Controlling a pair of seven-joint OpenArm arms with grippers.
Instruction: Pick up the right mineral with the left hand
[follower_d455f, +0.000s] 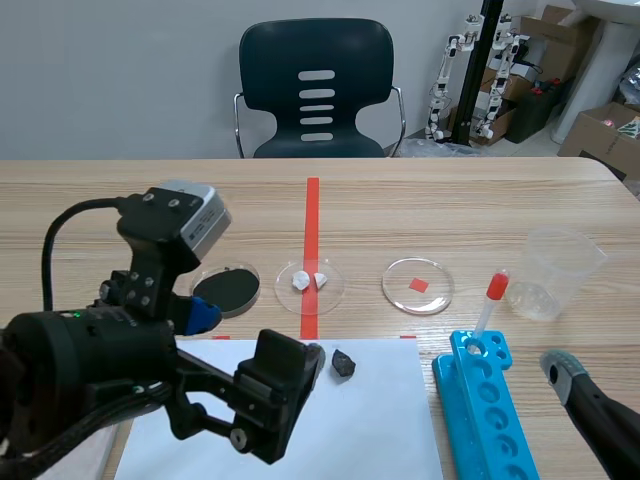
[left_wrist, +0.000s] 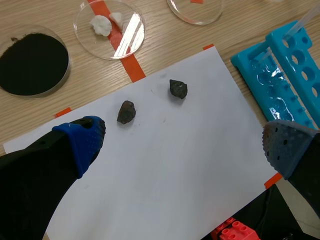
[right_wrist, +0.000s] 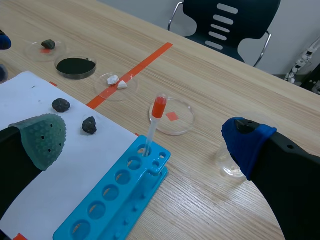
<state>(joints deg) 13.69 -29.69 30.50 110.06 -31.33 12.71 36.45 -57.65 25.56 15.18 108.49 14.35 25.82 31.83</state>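
Observation:
Two dark minerals lie on a white paper sheet (left_wrist: 165, 165). The right mineral (left_wrist: 178, 89) (follower_d455f: 343, 364) is ahead of my left gripper (left_wrist: 185, 145), roughly midway between its wide-apart fingers. The left mineral (left_wrist: 126, 112) sits just ahead of the blue-padded finger (left_wrist: 82, 140). The left gripper is open and hovers above the paper with nothing in it. In the scene view its near finger (follower_d455f: 285, 370) hides the left mineral. My right gripper (right_wrist: 145, 140) is open and empty, low at the table's right, to the right of the blue rack (right_wrist: 120, 200).
A dish of black powder (follower_d455f: 227, 288), a dish with white pieces (follower_d455f: 310, 283) and a dish with a red square (follower_d455f: 417, 285) stand beyond the paper. The blue tube rack (follower_d455f: 490, 405) holds a red-topped dropper (follower_d455f: 492, 295). A clear beaker (follower_d455f: 560, 272) is at the right.

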